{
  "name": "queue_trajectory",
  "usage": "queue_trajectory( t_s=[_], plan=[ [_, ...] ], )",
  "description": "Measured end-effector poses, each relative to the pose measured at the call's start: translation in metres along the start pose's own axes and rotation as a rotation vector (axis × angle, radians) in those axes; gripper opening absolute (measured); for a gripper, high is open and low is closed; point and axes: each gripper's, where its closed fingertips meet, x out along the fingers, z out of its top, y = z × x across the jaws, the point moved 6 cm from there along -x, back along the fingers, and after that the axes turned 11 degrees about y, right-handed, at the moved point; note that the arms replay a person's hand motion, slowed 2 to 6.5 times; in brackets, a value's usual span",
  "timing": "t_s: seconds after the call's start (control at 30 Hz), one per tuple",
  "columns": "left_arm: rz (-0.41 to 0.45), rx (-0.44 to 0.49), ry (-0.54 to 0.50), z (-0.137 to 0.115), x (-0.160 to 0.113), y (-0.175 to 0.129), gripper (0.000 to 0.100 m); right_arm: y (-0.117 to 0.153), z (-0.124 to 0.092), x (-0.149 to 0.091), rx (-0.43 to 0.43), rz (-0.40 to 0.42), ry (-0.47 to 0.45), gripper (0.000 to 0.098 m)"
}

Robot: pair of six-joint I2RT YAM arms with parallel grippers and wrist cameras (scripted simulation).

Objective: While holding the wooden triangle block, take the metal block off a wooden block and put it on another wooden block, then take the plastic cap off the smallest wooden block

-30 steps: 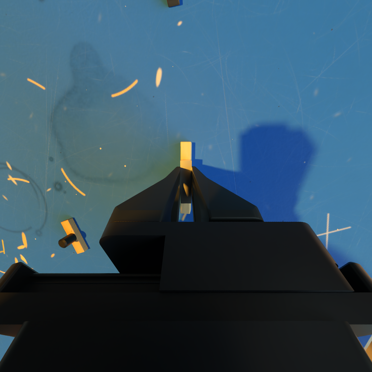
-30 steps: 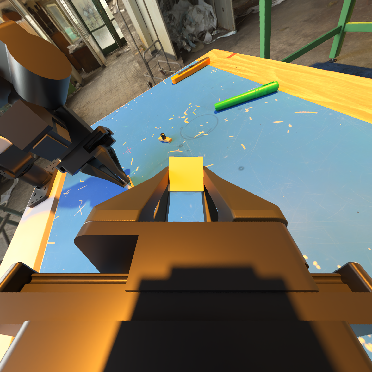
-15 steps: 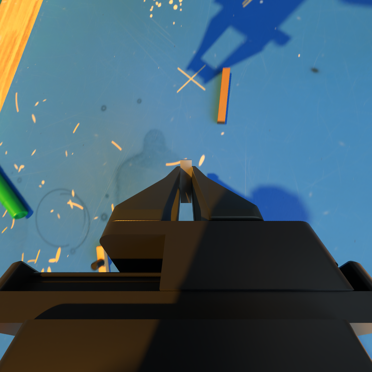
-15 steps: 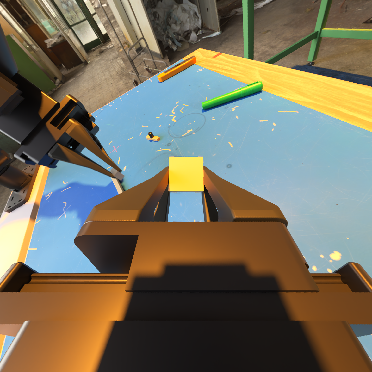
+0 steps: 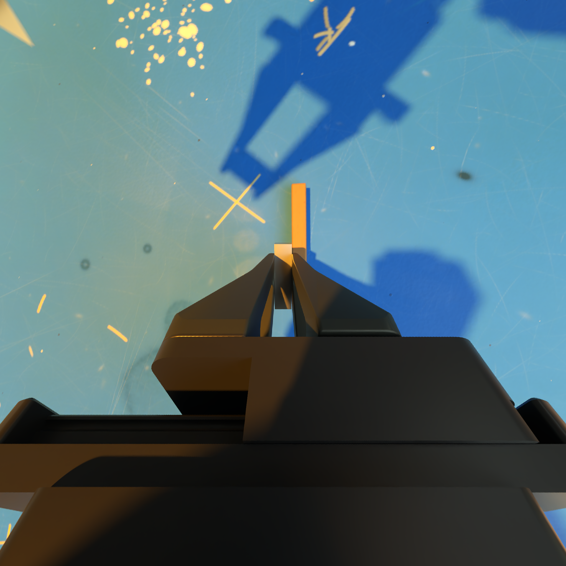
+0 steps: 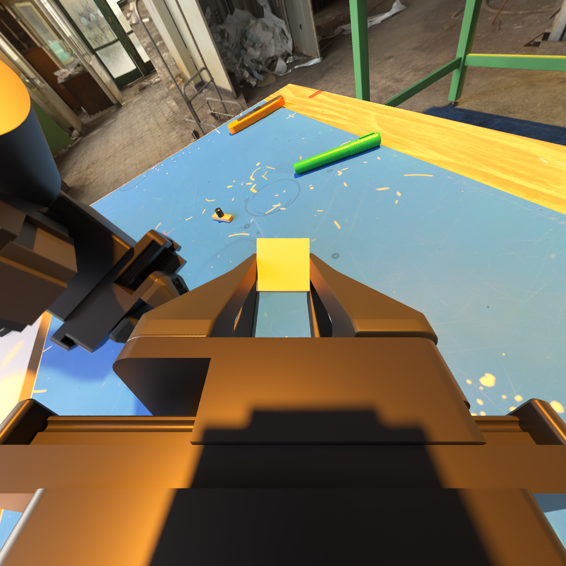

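In the left wrist view my left gripper [image 5: 282,260] is shut on a small pale metal block [image 5: 282,250] and holds it above the blue mat. A thin orange wooden block [image 5: 298,214] lies on the mat just past the fingertips, slightly to the right. In the right wrist view my right gripper [image 6: 282,257] is shut on the yellow wooden triangle block [image 6: 282,269], held above the mat. Farther off, a small wooden block [image 6: 225,218] lies on the mat with a black plastic cap [image 6: 218,211] standing on it. The left arm [image 6: 101,275] is at the left, its fingertips hidden behind my right gripper.
A green marker [image 6: 337,153] and an orange utility knife [image 6: 257,115] lie near the mat's far edge. The wooden table border [image 6: 459,147] runs along the right. The floor drops away beyond the far corner. The right gripper's shadow [image 5: 306,122] falls on the mat.
My left gripper has carried the metal block across the mat and now hovers by the thin orange wooden block. The capped block has left its view. The right gripper has barely shifted.
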Motion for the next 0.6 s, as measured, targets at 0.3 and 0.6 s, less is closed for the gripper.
queue_trajectory(
  t_s=[0.3,0.6],
  plan=[
    [-0.019,0.022,0.022,0.017,0.018,-0.007,0.009,-0.005,-0.003,-0.002,0.040,0.011,-0.008,0.0254],
    [0.009,0.015,0.026,0.021,0.022,-0.006,0.009,-0.004,-0.001,-0.002,0.043,0.027,-0.011,0.0254]
  ],
)
